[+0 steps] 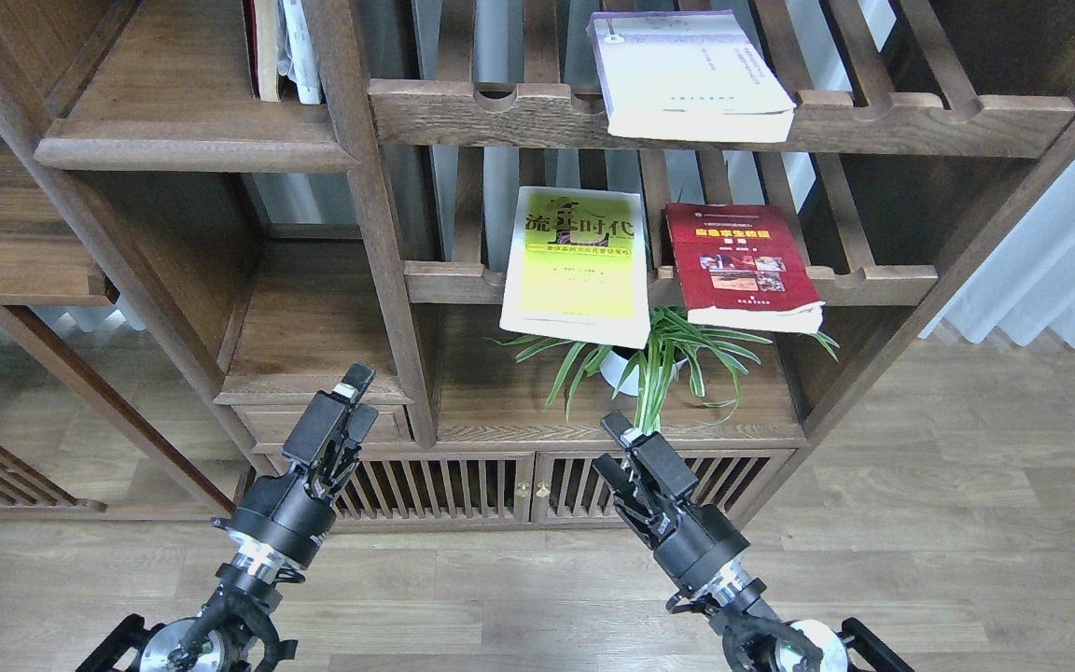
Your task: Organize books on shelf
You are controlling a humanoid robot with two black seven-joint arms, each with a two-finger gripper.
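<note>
The white-lavender book lies flat on the upper slatted rack, overhanging its front rail. On the middle slatted rack lie the yellow-green book and, to its right, the dark red book, both jutting over the rail. The shelf, a solid board with a moulded front edge, is at the upper left. My left gripper and right gripper hover low in front of the cabinet, well below the books. Each has its fingers wide open and holds nothing.
A few upright books stand at the shelf's right side, near the front. A spider plant in a white pot sits under the two middle books. A vertical post divides the shelf from the racks. Slatted cabinet doors are behind the grippers.
</note>
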